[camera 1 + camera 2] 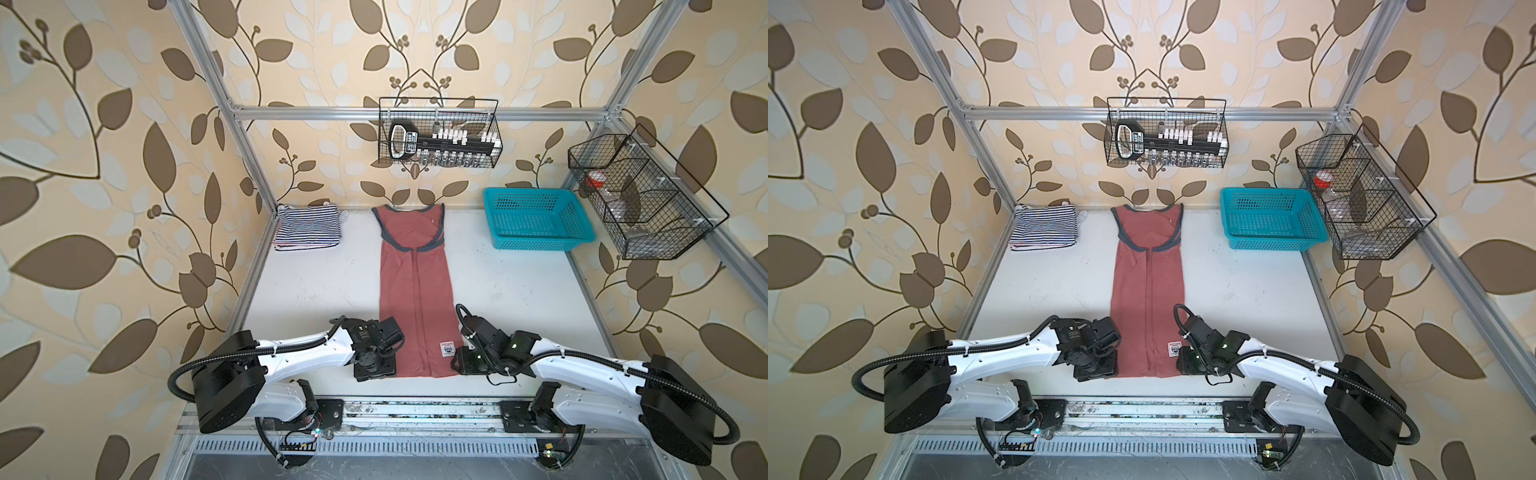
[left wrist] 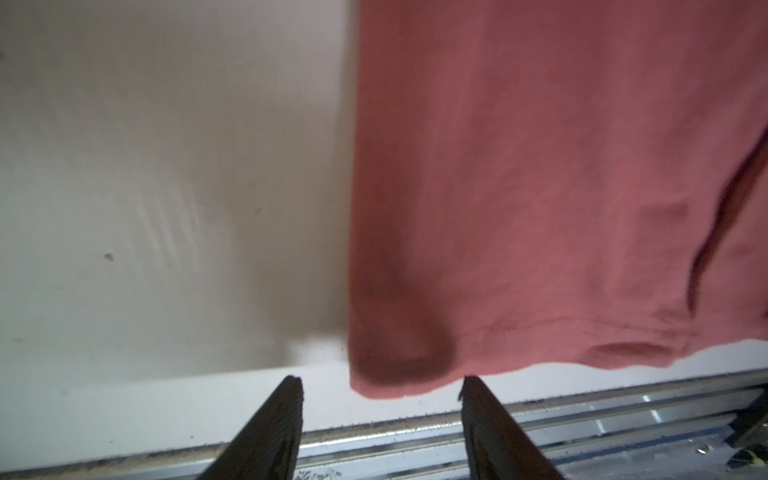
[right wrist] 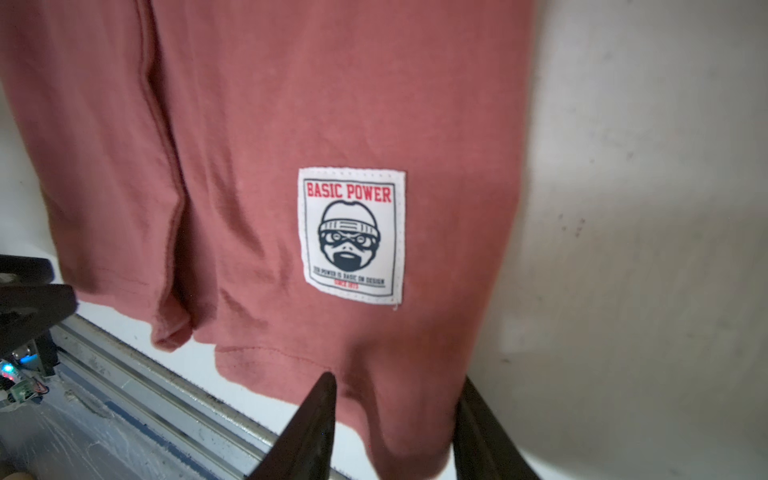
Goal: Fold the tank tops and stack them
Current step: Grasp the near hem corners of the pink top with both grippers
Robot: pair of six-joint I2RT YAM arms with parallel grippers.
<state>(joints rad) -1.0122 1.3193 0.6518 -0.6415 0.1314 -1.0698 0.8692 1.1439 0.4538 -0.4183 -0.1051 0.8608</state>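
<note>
Dusty red tank top (image 1: 411,291) lies lengthwise, hem at the table's (image 1: 311,282) near edge. Left gripper (image 2: 380,384) parted, empty, at one hem corner. Right gripper (image 3: 397,382) parted astride the other, unclamped.

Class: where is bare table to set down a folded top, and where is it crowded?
Free: table between striped stack and left end effector; between turquoise basket and right end effector. Crowded: near edge, both at the red tank top.
</note>
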